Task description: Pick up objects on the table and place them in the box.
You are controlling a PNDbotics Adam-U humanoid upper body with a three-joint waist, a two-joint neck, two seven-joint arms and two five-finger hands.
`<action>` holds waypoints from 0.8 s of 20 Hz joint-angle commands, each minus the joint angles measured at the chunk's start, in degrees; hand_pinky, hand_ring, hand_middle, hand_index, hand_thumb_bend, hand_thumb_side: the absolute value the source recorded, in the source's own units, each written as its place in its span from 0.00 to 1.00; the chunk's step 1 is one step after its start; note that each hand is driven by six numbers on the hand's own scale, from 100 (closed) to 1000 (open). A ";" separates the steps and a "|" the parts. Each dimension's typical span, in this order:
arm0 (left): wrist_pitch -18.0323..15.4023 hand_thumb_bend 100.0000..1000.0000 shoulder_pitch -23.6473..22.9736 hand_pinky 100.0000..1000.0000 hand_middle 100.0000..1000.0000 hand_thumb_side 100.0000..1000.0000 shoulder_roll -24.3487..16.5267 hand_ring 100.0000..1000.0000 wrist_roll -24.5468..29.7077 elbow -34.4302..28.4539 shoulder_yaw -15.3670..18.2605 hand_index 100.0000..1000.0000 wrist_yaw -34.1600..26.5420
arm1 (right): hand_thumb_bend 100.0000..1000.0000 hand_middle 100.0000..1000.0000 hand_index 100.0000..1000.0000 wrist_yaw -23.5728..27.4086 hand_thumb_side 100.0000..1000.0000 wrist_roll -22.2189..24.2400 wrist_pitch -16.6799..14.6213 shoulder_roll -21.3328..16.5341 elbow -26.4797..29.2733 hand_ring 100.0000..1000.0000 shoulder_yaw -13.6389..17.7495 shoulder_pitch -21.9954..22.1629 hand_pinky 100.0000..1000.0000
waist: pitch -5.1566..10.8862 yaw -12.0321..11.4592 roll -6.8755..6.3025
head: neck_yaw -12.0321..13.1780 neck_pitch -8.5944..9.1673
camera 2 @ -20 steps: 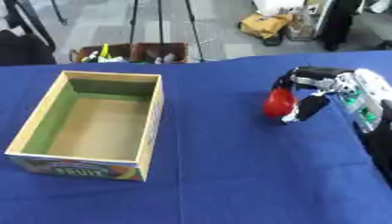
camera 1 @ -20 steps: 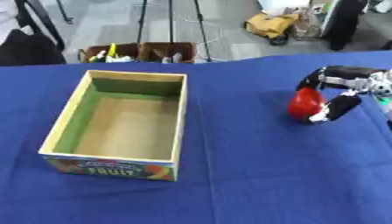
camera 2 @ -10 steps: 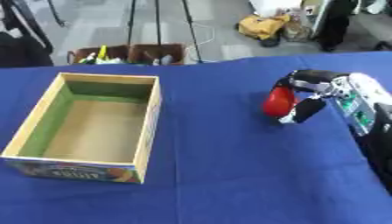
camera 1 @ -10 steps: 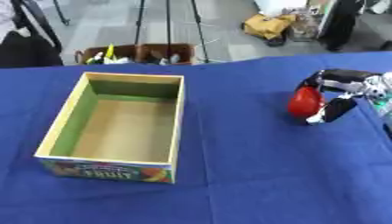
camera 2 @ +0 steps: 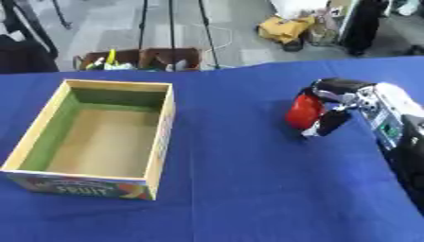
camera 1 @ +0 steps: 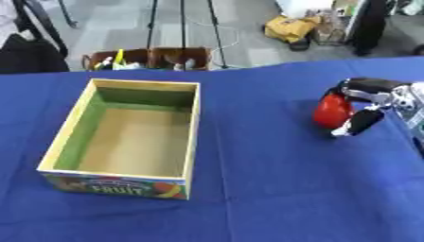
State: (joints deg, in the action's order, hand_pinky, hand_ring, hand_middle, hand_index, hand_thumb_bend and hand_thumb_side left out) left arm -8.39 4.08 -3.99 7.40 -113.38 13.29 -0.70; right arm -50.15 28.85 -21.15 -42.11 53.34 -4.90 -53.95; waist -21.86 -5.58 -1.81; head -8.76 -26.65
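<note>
Item: red object (camera 1: 333,111), rounded, at 3 o'clock on the blue table (camera 1: 248,189), resting on or just above the cloth; I could not tell which. My right hand (camera 2: 341,105) had fingers and thumb curled round it. Box (camera 1: 124,137) at 9 o'clock, well apart, held nothing I could see. I judged transport and placing outstanding. Left hand unseen.

Colours and patterns in view

A blue cloth (camera 1: 273,189) is covering the table. A red object (camera 1: 332,112) is being held by the black-and-silver right hand (camera 2: 335,107). The box (camera 1: 192,124) is showing yellow rims, green inner walls, a tan floor and a multicoloured printed front.
</note>
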 commanded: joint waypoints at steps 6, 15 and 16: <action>-0.09 0.00 0.31 0.29 0.39 0.86 -0.30 0.33 0.35 -1.21 -0.09 0.54 -0.06 | 0.31 0.49 0.80 0.57 0.46 -0.66 0.26 -1.57 0.03 0.59 0.63 -0.76 0.57 | 0.87 0.10 0.10 | -0.21 0.53; -0.09 0.00 0.20 0.29 0.39 0.86 -0.30 0.33 0.38 -1.21 -0.07 0.54 -0.03 | 0.19 0.51 0.80 1.93 0.47 -0.18 0.73 -1.80 -0.02 0.53 0.64 -0.35 0.48 | 0.99 0.30 -0.01 | -0.22 0.51; -0.10 0.00 0.20 0.29 0.39 0.86 -0.30 0.33 0.37 -1.21 -0.07 0.54 -0.04 | 0.17 0.51 0.80 2.11 0.48 -0.11 0.81 -1.81 -0.01 0.52 0.65 -0.29 0.47 | 0.99 0.31 -0.04 | -0.24 0.51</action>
State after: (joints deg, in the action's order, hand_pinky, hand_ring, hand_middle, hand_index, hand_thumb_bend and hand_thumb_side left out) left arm -8.43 4.10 -3.99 7.64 -113.38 13.28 -0.70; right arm -48.54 28.67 -20.57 -42.11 53.04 -4.86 -53.80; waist -21.93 -5.35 -1.91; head -8.79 -26.62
